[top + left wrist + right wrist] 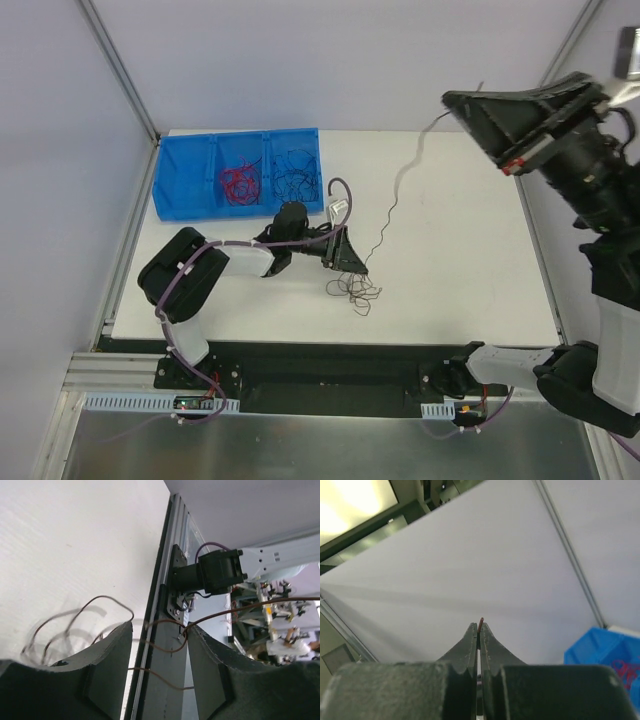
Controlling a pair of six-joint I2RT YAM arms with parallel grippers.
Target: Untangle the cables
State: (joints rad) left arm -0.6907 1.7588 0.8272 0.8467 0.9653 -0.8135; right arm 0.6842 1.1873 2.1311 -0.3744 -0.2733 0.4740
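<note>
From above, you have one blue bin (180,185) at the far left of the white table (470,260). It has three compartments: the left one bare, the middle one holding a heap of red wires (237,183), the right one a heap of black wires (295,175). Two arms are in view. The left gripper (352,265) lies low over the table, just in front of the bin. A small dark tangle (355,290) of thin loops sits on the table right under its tip. One long strand (395,195) rises from that spot in a wavy line up to the right gripper (452,100), which hangs high near the camera and hides the table's far right corner.

In your left wrist view, the jaws are partly open. Thin brownish loops (107,599) lie on the table beside one finger (107,675), and a few lines cross the gap between the fingers. Beyond the table's metal rail (162,555) you see the right arm's black base (212,572).

In your right wrist view, the jaws are pressed together, pinching the long strand; only its reddish end pokes out at the tips. The bin shows at the lower right, with the red wires inside.
</note>
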